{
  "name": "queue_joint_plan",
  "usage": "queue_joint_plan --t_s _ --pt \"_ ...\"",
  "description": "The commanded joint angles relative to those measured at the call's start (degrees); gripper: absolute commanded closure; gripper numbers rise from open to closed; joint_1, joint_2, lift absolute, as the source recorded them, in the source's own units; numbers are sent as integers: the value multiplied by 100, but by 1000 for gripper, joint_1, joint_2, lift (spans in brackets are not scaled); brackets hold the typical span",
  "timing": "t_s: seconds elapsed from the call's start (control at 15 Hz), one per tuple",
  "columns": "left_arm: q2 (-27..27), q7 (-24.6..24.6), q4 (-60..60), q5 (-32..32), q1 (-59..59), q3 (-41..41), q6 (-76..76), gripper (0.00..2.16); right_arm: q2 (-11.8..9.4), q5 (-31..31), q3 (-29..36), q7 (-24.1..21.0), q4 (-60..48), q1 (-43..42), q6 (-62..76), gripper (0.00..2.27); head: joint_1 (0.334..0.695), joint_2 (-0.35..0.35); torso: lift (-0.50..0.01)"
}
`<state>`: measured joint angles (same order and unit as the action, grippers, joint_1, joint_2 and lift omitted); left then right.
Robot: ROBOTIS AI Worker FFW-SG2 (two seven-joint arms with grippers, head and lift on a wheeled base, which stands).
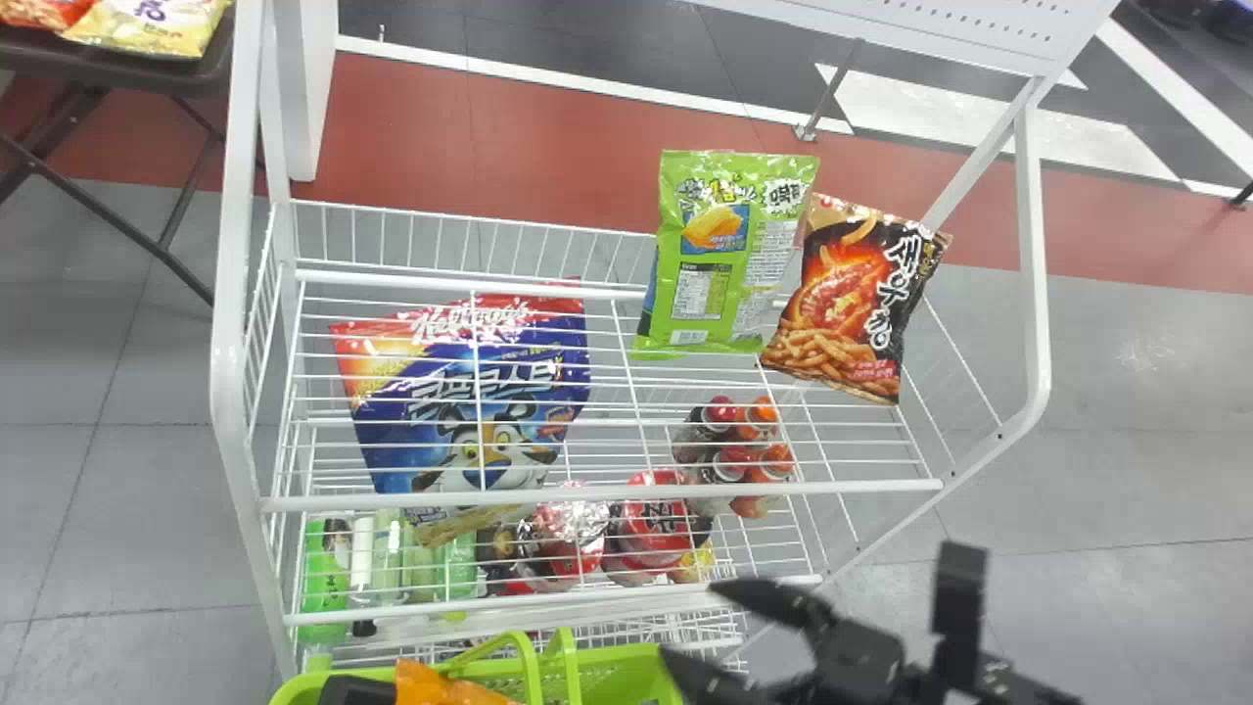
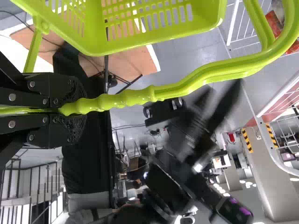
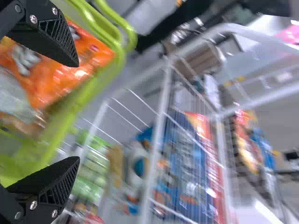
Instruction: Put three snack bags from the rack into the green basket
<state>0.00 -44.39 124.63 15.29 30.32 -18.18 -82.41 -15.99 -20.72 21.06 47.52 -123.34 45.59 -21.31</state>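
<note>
Rack (image 1: 597, 497) is built of white wire and tube. Green snack bag (image 1: 700, 259) is stood toward its far side, back label exposed. Dark snack bag (image 1: 852, 304) (fries and flame art printed on front) is tilted, set just beside the green one. Blue bag with tiger art (image 1: 489, 392) is placed at rack's left, partly crossed by wires. Green basket (image 1: 617, 661) is held by its handle, near the rack; orange bag (image 3: 93, 51) is contained in it.
</note>
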Motion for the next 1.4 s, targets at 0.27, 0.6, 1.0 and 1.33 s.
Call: queue_joint_plan --t_s 0.27,0.6,1.0,1.33 --pt "0 0 9 -17 18 -28 19 1416 316 -125 249 -1333 267 -842 1502 110 695 -350 0" --pt "-15 0 -35 -70 27 -63 19 1416 280 261 109 -2519 1067 -2204 1027 110 695 -350 0" --pt "-9 -9 -61 -158 -70 -177 -122 1416 157 727 -58 -3284 2174 -3144 799 110 695 -350 0" --pt "-9 -9 -211 -158 -220 -265 -228 1416 -194 745 -102 -3539 3308 -3874 992 110 695 -350 0"
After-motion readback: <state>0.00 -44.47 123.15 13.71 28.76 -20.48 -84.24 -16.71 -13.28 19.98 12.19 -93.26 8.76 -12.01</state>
